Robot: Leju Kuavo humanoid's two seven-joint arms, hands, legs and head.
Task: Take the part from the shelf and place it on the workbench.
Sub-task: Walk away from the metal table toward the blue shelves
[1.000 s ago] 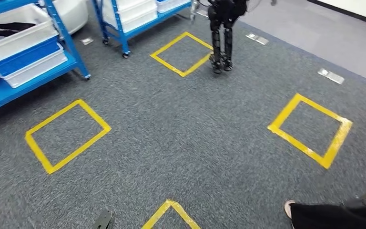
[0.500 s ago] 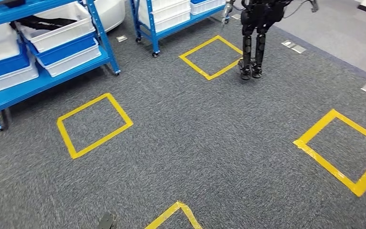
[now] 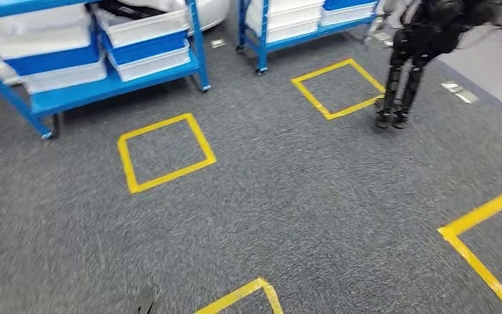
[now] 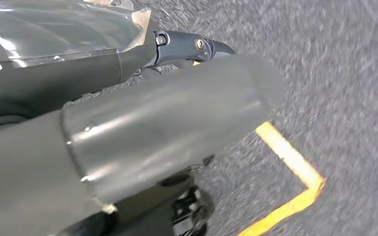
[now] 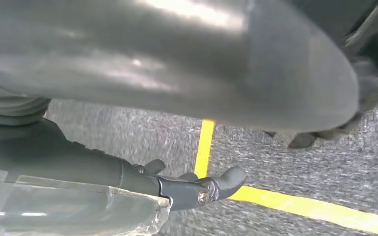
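Stage: approach on foot; nothing taken from the shelf yet, by my judgement.
Shelf: the blue metal shelf rack on castors stands ahead and to the robot's left, across grey carpet.
Bins: white and blue plastic bins sit on its lower tier; dark items lie in the top white bin, too blurred to identify as the part.
Part: not identifiable; presumably in one of those bins. Its long axis cannot be judged.
Floor mark: a yellow tape square lies just in front of the rack, the likely standing spot.
Left robot hand: the wrist view shows a dark fingertip over carpet; whether the fingers are apart or together I cannot tell.
Right robot hand: likewise a dark fingertip near yellow tape; state cannot be told.
Key relation: the rack lies left of centre, well apart from both arms; the left arm is the nearer side.
Other: a second black humanoid robot stands far right beside another tape square.
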